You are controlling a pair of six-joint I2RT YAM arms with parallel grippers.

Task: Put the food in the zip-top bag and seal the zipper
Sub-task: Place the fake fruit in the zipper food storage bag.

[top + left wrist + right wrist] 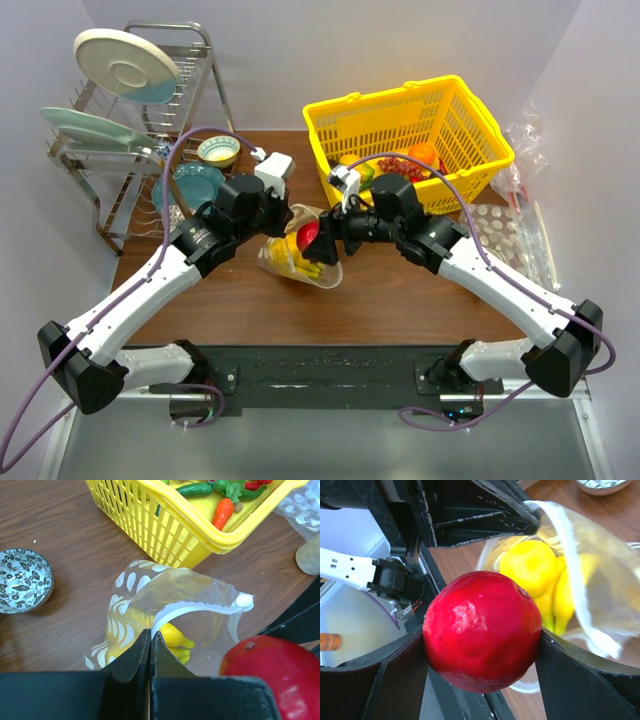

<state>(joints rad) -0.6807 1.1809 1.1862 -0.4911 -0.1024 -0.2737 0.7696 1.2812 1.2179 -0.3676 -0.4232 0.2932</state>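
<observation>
1. Pinching the zip-top bag (190,595) by its mouth edge, our left gripper (150,639) has both fingers pressed together on the plastic, right where the zipper (200,611) runs into them.
2. We see the bag's mouth lifted and gaping. The whitish zipper strip arches away toward 3 o'clock in the left wrist view, and the rest of the bag sags onto the table (65,525).
3. We find the banana bunch (175,636) inside the bag, just past our left fingertips.
4. Our right gripper (481,647) clamps a red fruit (482,615), one finger on each side of it.
5. We hold that fruit at the bag's mouth, at about 4 o'clock of the bag in the left wrist view. We cannot tell whether it has crossed the rim.
6. From above, the bag sits mid-table between our two arms. The yellow basket (475,125) stands near it at 1 o'clock and the dish rack (120,170) at 10 o'clock.
7. We see a patterned bowl (22,580) at the bag's 9 o'clock in the left wrist view, well apart from it.
</observation>
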